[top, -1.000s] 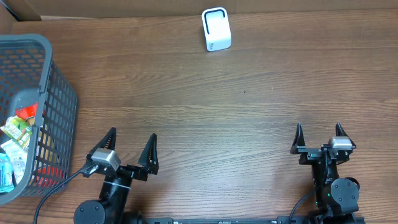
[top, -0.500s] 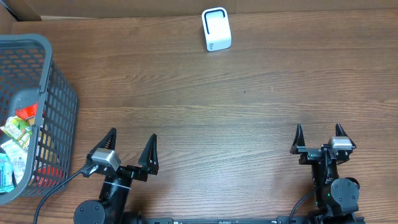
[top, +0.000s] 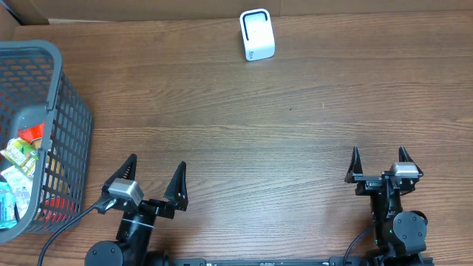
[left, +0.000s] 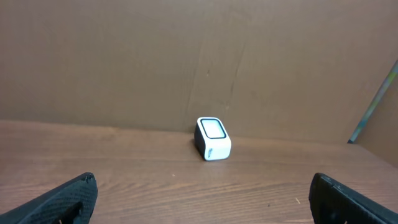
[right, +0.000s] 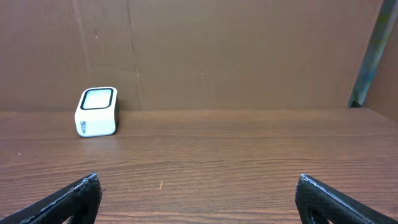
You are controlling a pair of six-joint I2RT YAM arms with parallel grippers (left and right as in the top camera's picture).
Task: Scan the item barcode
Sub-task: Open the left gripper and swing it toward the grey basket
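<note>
While left gripper (top: 157,160) and right gripper (top: 378,150) hang spread wide, holding nothing, at the near edge of the table (top: 244,125), packets (top: 18,159) for scanning lie in a basket (top: 70,140) at far L.

Overhead alone shows the basket: grey plastic mesh, partly out of frame at L edge, colourful packets inside, just beside left gripper. Wrist cams miss it; both show the scanner (left: 213,138), a white rounded-corner box w/ dark-rimmed top window, standing close to a brown cardboard back wall (left: 124,62) that overhead barely catches. Scanner is at far edge, slightly R of centre, well apart from both grippers. Broad stretch of wood-grain tabletop lies btwn arms and scanner. Fingers (right: 71,198) are black, tapering to points.
</note>
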